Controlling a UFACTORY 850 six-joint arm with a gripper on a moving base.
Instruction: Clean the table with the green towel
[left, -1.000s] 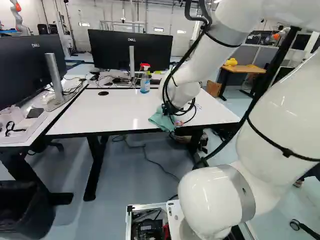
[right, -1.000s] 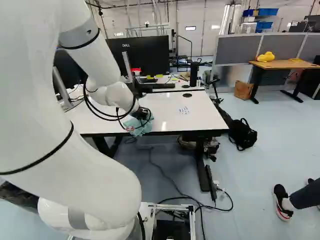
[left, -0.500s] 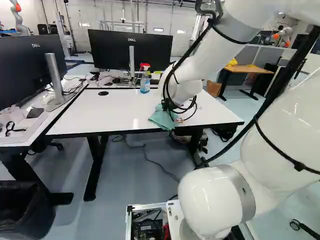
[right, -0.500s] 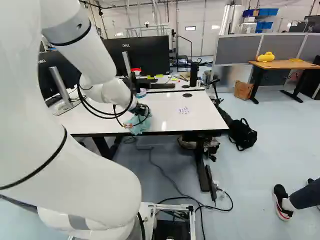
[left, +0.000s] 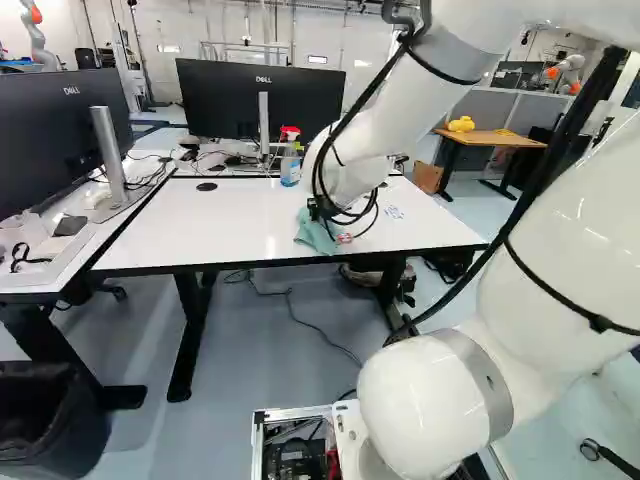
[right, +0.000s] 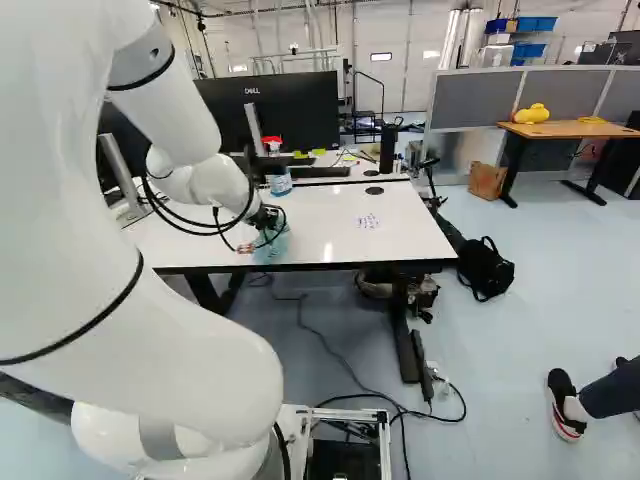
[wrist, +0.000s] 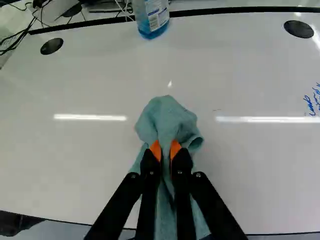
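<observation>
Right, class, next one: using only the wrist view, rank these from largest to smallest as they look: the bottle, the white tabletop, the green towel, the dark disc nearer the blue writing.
1. White tabletop
2. Green towel
3. Bottle, counting only the part in view
4. Dark disc

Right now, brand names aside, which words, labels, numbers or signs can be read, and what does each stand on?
None can be read for certain.
Blue handwriting on the white table: too small and blurred to quote.
Label on the spray bottle: printed lines show, too blurred to read.
Far monitor and near monitor: a brand mark on each, left out as asked.
</observation>
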